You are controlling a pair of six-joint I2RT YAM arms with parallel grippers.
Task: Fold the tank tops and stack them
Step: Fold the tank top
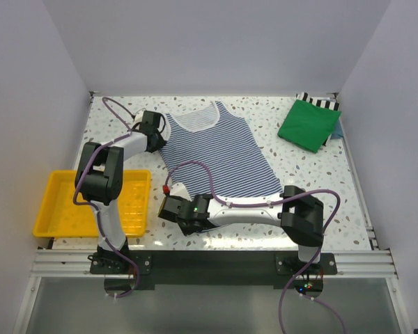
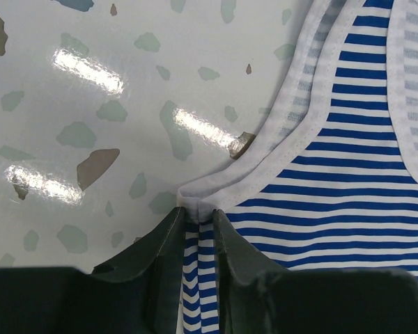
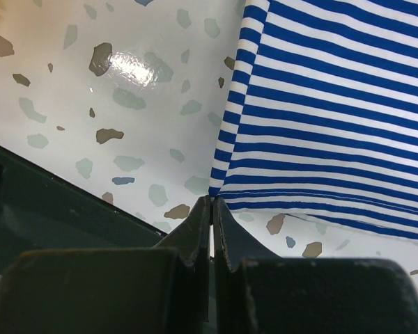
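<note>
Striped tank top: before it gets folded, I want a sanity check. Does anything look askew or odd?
Nothing spilled or damaged. The striped tank top lies flat but skewed, its hem swung toward the right rather than square to the table edge. The left claw is still part open at its armhole, the right claw pinches its hem corner.

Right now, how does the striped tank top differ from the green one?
The striped tank top lies spread out flat; the green tank top sits folded, off to the far right. The right gripper pinches the striped tank top's edge, the left gripper is still part open at its armhole; neither touches the green tank top. Both are soft cloth.
</note>
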